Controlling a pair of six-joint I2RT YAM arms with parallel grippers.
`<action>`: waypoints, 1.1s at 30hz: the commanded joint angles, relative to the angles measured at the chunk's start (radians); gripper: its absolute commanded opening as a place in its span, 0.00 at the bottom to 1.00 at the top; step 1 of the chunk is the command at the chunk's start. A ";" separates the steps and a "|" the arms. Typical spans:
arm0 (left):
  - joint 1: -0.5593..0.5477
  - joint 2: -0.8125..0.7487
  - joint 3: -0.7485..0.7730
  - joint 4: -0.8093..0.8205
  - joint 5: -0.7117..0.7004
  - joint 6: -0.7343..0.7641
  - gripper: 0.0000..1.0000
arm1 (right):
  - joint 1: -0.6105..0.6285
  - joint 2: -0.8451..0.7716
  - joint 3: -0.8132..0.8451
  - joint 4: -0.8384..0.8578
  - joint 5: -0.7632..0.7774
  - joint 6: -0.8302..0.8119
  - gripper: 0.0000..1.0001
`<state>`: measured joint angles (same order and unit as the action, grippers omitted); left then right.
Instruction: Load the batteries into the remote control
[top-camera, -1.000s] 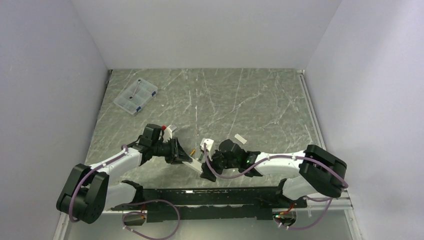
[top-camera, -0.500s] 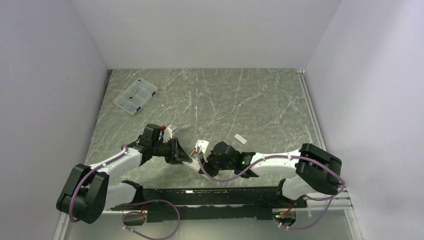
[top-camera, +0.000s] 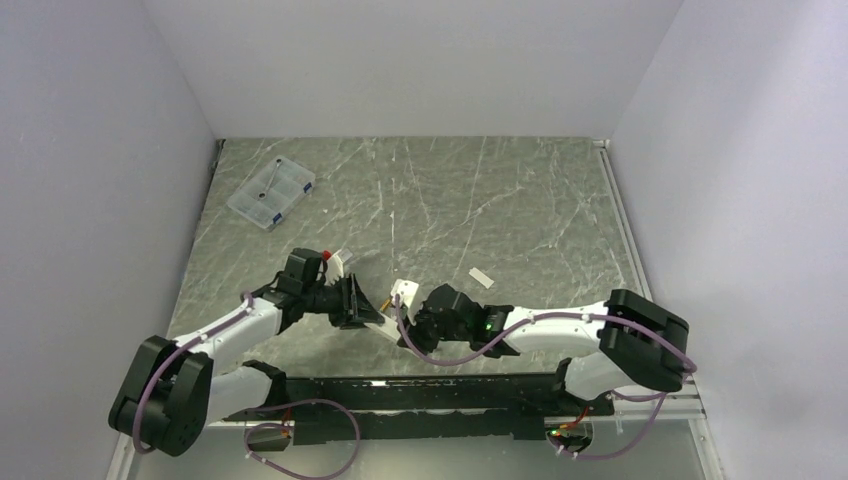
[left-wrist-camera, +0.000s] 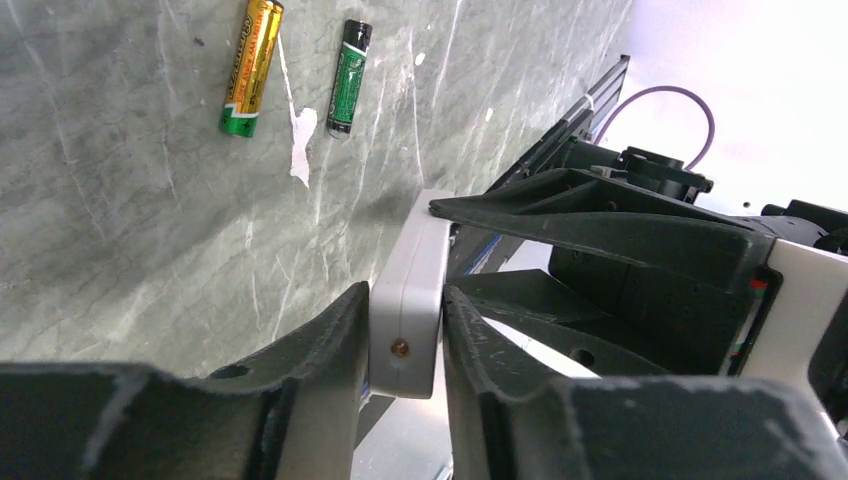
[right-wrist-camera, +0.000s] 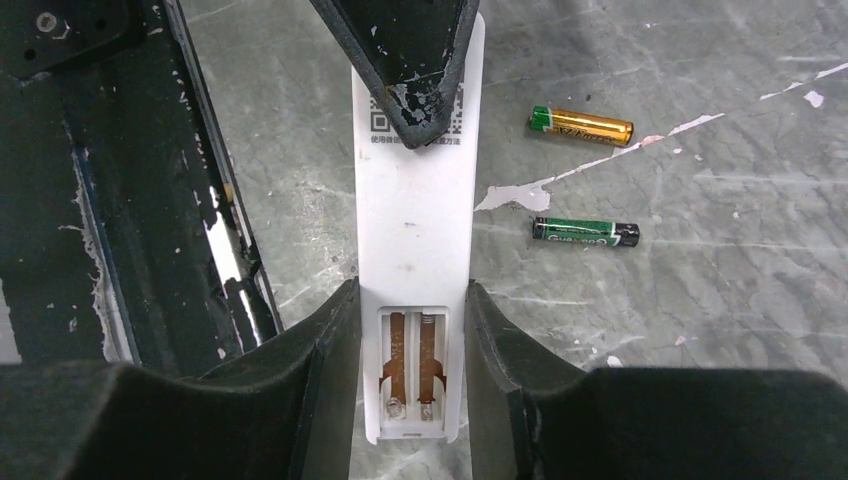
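From above, the left gripper (top-camera: 362, 305) and right gripper (top-camera: 408, 322) are meeting at the remote control (top-camera: 385, 328). The table's (top-camera: 520, 200) front edge is running close by it, with open marble beyond.

Left wrist: the fingers are pinching the remote's end edgewise.

Right wrist: the fingers are clamping its other end, spring contacts showing in the uncovered bay. The orange battery (right-wrist-camera: 581, 126) and green battery (right-wrist-camera: 585, 232) are lying just beside the remote, apart from each other.
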<state>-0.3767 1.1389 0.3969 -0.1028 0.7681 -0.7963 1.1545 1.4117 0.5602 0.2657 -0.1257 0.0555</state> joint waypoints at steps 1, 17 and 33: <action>-0.001 -0.033 0.012 -0.042 -0.047 0.032 0.41 | 0.007 -0.078 -0.009 0.011 0.028 0.017 0.00; -0.001 -0.092 0.140 -0.164 -0.084 0.051 1.00 | 0.008 -0.173 0.031 -0.234 0.120 0.115 0.00; -0.001 -0.212 0.223 -0.323 -0.128 0.084 1.00 | -0.001 -0.107 0.165 -0.518 0.425 0.487 0.00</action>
<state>-0.3767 0.9554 0.5785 -0.3843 0.6563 -0.7422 1.1584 1.2881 0.6704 -0.1940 0.1875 0.4004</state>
